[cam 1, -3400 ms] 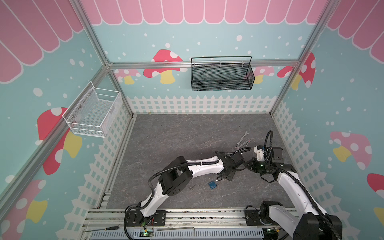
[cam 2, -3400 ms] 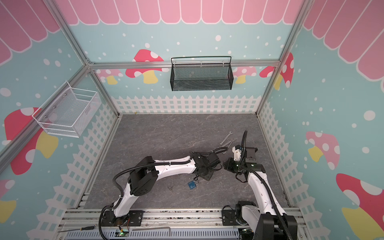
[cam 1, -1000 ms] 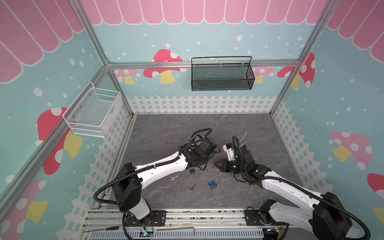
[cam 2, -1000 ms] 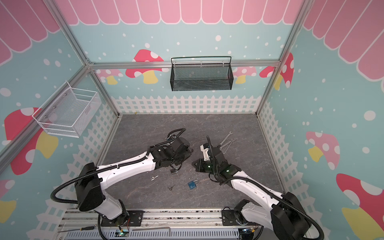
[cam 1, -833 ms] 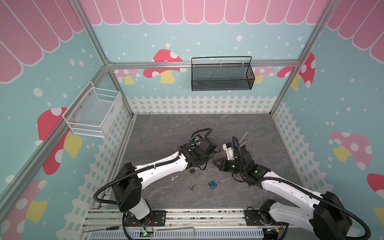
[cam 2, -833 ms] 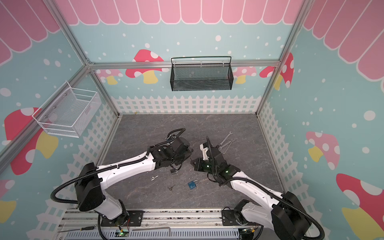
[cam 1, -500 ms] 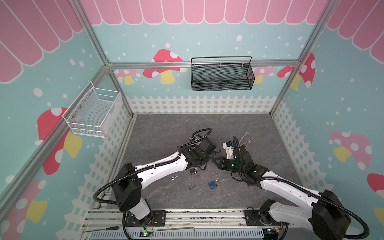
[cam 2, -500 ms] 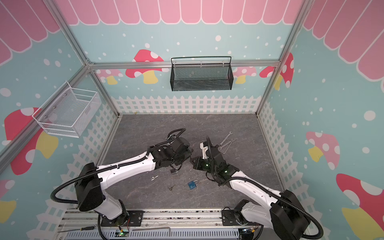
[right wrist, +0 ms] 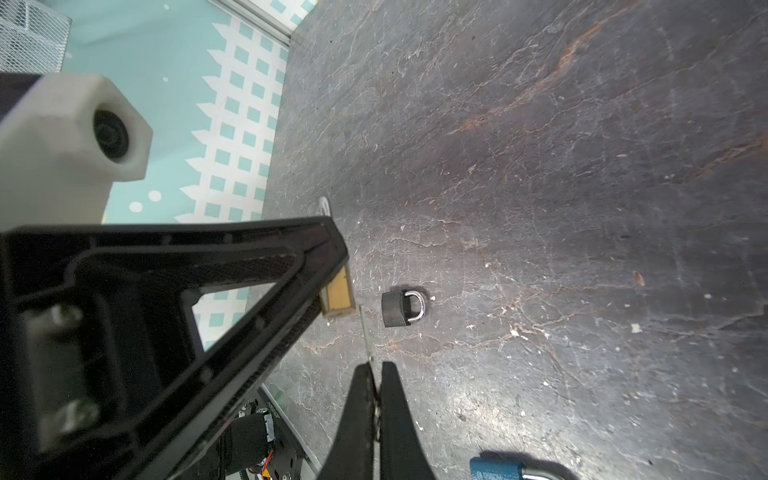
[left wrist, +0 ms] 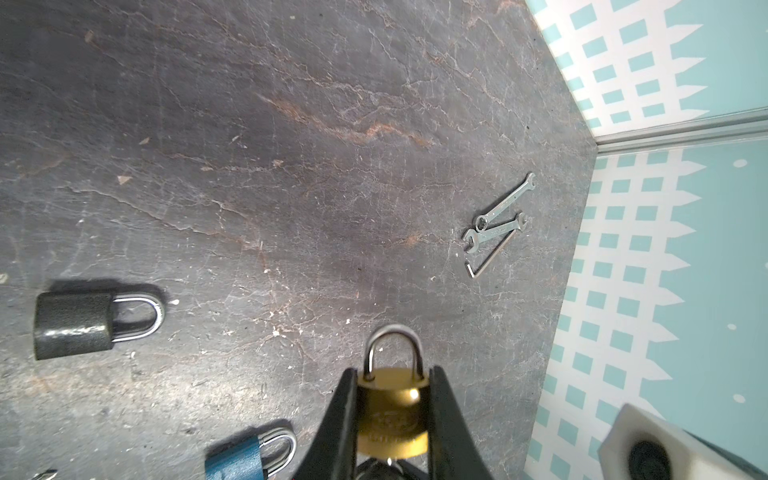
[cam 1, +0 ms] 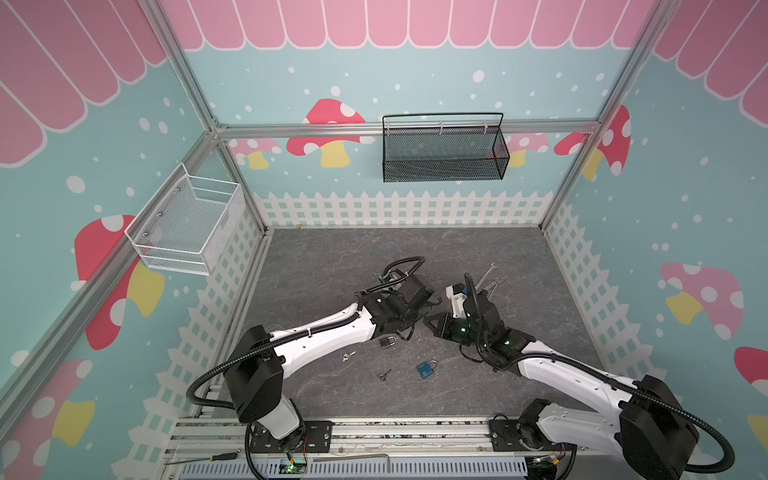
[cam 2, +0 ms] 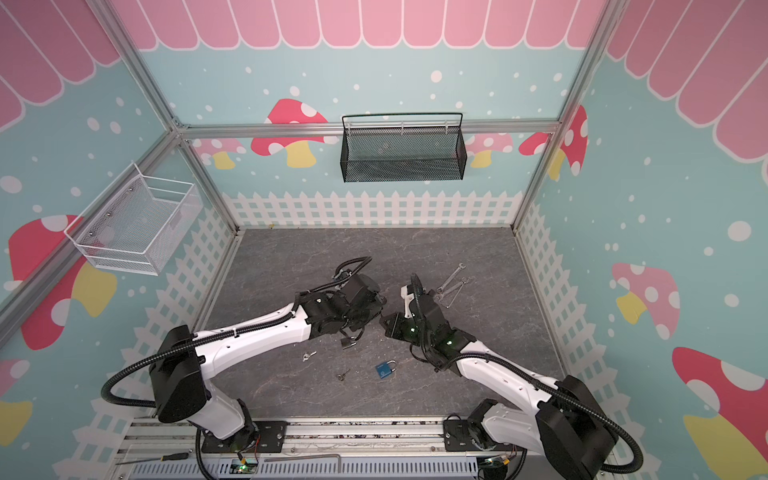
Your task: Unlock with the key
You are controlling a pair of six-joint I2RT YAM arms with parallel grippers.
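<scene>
The brass padlock point(left wrist: 392, 415) is glossy, the black padlock point(left wrist: 72, 324) shiny too, the floor point(left wrist: 291, 145) rough.

both top views looked down from high above the arm bases toward the back wall and its black mesh basket point(cam 1: 444, 149), taking in the whole grey table point(cam 1: 332, 257) from nearly the same spot. the left wrist camera rode close behind the left gripper point(left wrist: 393, 376), facing the wrenches point(left wrist: 496, 220) and the far right corner. the right wrist camera peered past the right gripper point(right wrist: 376, 368) toward the left wall. both wrist views shared the brass padlock point(left wrist: 392, 415), black padlock point(left wrist: 75, 324) and blue padlock point(left wrist: 237, 457).
</scene>
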